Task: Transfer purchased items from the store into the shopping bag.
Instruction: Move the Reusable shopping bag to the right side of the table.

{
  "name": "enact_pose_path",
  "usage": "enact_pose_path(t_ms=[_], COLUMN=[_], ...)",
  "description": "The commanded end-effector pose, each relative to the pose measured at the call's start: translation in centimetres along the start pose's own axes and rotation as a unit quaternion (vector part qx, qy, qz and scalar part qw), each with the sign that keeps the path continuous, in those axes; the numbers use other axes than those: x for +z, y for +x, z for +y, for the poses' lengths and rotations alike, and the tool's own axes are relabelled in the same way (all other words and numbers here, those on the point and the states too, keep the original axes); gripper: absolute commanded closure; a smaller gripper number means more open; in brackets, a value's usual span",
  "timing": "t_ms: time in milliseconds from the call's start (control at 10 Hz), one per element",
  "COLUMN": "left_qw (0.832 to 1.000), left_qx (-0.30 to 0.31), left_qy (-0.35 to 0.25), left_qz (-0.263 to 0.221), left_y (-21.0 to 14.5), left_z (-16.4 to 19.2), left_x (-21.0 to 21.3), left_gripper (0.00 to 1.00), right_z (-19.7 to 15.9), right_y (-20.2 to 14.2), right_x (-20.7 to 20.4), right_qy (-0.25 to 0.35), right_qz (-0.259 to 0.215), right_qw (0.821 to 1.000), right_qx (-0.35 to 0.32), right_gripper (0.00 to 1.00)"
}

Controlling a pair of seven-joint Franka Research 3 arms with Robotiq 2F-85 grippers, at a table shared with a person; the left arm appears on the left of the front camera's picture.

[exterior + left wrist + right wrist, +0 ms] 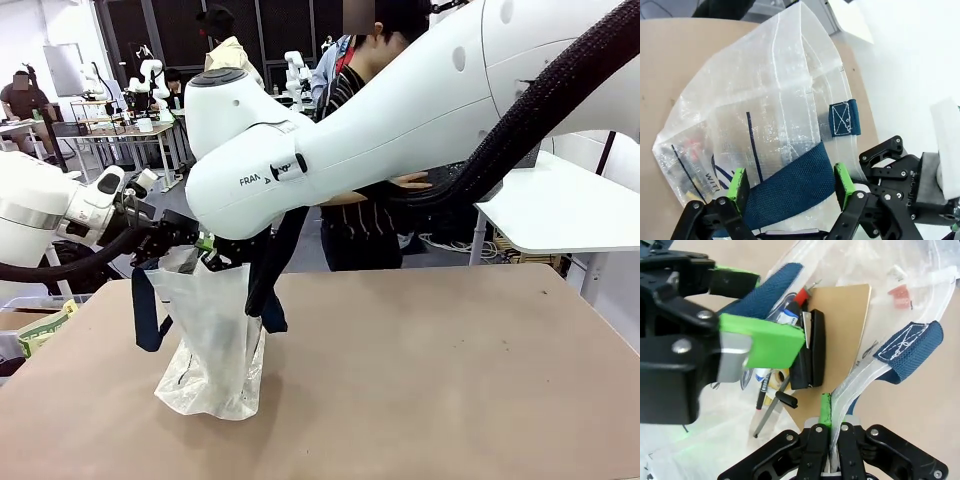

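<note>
The shopping bag (210, 350) stands on the table, a translucent white bag with navy handles, its mouth held up between both arms. My left gripper (790, 184) is open, its green pads wide apart on either side of a navy handle strap (790, 192) without pinching it. My right gripper (832, 412) is shut on the bag's rim beside the other handle (912, 347). Inside the bag lie purchased items: a flat black case (812, 347), a brown card (842, 335), pens and a small red piece (897, 295). The store is out of view.
A person stands at the far side behind my right arm, one hand (410, 182) held out. A white side table (560, 210) stands at the back right. The brown tabletop (450, 380) stretches right of the bag.
</note>
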State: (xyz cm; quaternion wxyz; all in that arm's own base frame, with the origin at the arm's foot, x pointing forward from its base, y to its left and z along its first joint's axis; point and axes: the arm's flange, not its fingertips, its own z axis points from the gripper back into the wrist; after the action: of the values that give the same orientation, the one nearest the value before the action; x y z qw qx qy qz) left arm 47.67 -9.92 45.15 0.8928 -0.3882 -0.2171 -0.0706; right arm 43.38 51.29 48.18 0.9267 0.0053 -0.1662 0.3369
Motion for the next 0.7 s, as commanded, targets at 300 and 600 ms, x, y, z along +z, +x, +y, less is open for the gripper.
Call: enact_pose_path(t_ms=[300,600], left_qw=[0.995,0.992], left_qx=[-0.001,-0.003], left_qy=[-0.098,-0.122], left_qz=[-0.015,-0.013], left_y=[0.7,1.1], left_z=[1.2,1.4], left_x=[-0.8,-1.4], left_gripper=[0.13,0.13], right_z=[0.9,1.7], right_y=[0.9,1.4], right_x=[-1.4,-1.9], right_qy=[-0.012,-0.022], right_qz=[-0.003,0.000], right_qw=[1.000,1.000], right_qx=[0.010,0.016], right_gripper=[1.00,1.00])
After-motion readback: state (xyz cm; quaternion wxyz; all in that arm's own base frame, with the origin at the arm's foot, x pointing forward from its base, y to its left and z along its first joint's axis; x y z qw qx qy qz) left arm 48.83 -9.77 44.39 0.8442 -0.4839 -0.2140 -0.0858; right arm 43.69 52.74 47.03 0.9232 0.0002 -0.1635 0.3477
